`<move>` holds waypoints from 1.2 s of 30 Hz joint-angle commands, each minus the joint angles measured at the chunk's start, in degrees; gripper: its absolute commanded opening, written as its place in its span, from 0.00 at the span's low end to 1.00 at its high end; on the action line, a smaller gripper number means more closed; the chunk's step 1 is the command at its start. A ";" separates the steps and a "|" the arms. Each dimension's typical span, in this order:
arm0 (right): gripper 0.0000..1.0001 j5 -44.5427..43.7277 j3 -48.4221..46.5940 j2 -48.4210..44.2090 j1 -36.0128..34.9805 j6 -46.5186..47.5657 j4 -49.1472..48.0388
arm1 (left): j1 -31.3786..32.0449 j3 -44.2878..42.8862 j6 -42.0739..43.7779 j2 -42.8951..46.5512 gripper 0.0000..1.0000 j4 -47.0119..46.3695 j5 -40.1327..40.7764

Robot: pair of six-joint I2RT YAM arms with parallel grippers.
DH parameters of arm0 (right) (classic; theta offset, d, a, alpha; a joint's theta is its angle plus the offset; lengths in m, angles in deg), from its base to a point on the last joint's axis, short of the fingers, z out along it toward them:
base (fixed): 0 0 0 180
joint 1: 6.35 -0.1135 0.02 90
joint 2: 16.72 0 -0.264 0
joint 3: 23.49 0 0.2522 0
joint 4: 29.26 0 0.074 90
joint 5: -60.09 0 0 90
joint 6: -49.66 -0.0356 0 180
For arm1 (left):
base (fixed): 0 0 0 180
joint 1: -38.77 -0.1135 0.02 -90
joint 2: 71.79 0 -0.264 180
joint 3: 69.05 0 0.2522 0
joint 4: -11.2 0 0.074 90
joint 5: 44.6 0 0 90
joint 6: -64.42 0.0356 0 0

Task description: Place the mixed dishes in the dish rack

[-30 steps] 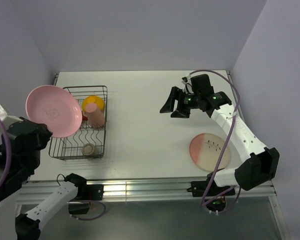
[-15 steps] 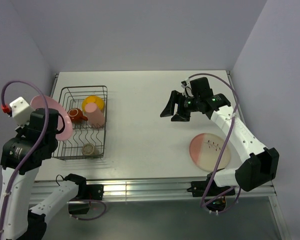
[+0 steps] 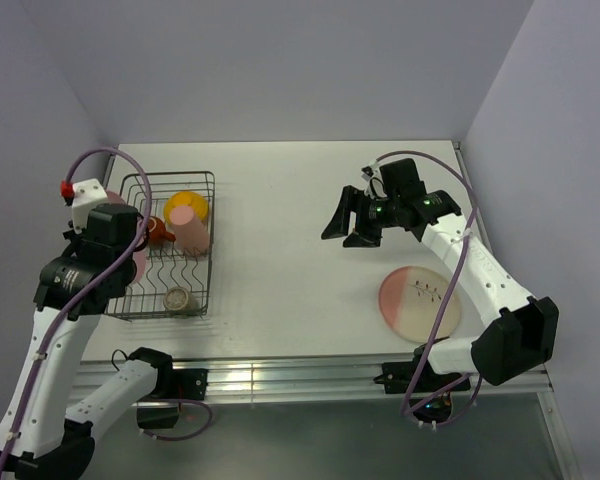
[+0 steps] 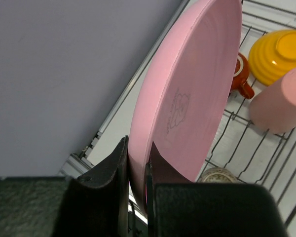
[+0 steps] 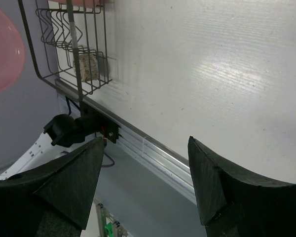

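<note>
My left gripper (image 4: 136, 165) is shut on the rim of the pink plate (image 4: 187, 98) and holds it on edge over the left side of the dish rack (image 3: 202, 262). In the top view my left wrist hides most of the plate (image 3: 140, 260). The rack holds the orange-yellow bowl (image 3: 185, 205), the pink tumbler (image 3: 190, 231), the dark red-brown cup (image 3: 158, 230) and the speckled beige cup (image 3: 177, 298). The pink-and-cream plate (image 3: 420, 303) lies flat on the table at the right. My right gripper (image 3: 346, 222) is open and empty above the table's middle.
The side walls stand close to the table on the left and right. The metal rail (image 3: 280, 375) runs along the near edge. In the right wrist view the rack (image 5: 74, 44) and the speckled cup (image 5: 91, 66) show at the upper left.
My left arm has swung in towards the rack and turned the pink plate more upright at the rack's left side. The right arm has barely moved.
</note>
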 commanded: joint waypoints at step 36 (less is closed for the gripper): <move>0.74 4.95 2.74 1.75 0.10 0.55 -2.28 | -5.59 13.79 21.01 3.62 0.00 -14.61 0.37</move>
